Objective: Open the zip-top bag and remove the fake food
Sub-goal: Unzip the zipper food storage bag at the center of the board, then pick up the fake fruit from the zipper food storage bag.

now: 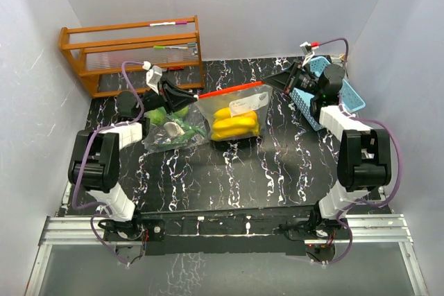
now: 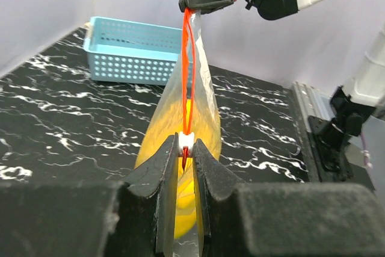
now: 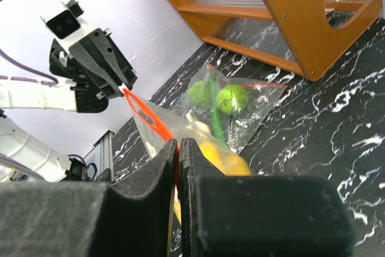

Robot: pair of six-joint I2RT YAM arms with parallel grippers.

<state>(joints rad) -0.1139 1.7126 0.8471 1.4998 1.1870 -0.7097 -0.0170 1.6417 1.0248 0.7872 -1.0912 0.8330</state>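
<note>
- A clear plastic zip-top bag (image 1: 243, 105) with a red zip strip is seen just above the centre of the top view, held up above the black white-veined marble table (image 1: 229, 178).
- A bunch of yellow plastic toy bananas (image 1: 234, 123) is enclosed in the lower part of the bag.
- The left gripper (image 1: 189, 96) is pressed closed on the left-hand end of the red strip, at the small white slider (image 2: 186, 141).
- The right gripper (image 1: 277, 82) is clamped on the opposite end, so the strip is stretched between the two.
- The two red lips of the strip are seen slightly parted (clearest in the right wrist view).
- A second clear bag (image 1: 166, 136) lies at centre left of the top view, just beside the first; round green fruits (image 3: 231, 97) and a green stalk (image 3: 215, 121) are enclosed in it.
- A light-blue perforated plastic basket (image 2: 135, 49) is placed at the upper right of the top view.
- An orange wooden rack (image 1: 132, 53) is set at the upper left.
</note>
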